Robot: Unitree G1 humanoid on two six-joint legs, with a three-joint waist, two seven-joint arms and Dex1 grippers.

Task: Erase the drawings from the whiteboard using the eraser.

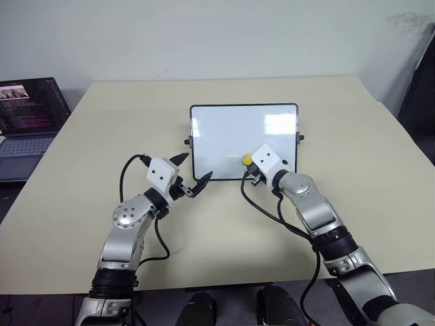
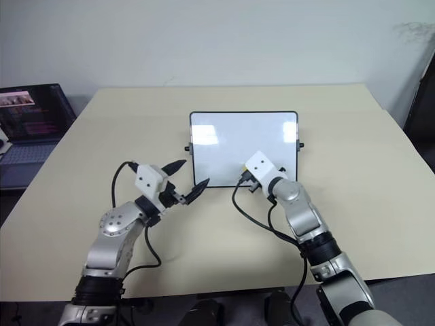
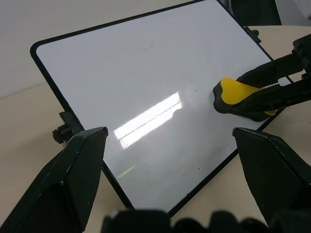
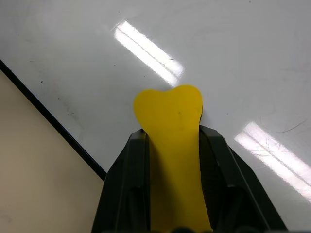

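Observation:
The whiteboard (image 1: 231, 132) lies on the tan table, glossy white with a thin black frame. No drawings show on its surface, only faint specks. My right gripper (image 1: 250, 163) is shut on the yellow eraser (image 4: 171, 114), whose tip presses against the board's lower right area. The eraser (image 3: 233, 93) also shows between the right gripper's black fingers (image 3: 272, 77) in the left wrist view. My left gripper (image 1: 192, 173) hovers open at the board's lower left corner, holding nothing.
A laptop (image 1: 24, 122) with a lit screen sits at the table's far left edge. Black knobs (image 1: 187, 142) stick out from the board's sides. Black cables (image 1: 272, 214) trail from both wrists over the table (image 1: 204, 238).

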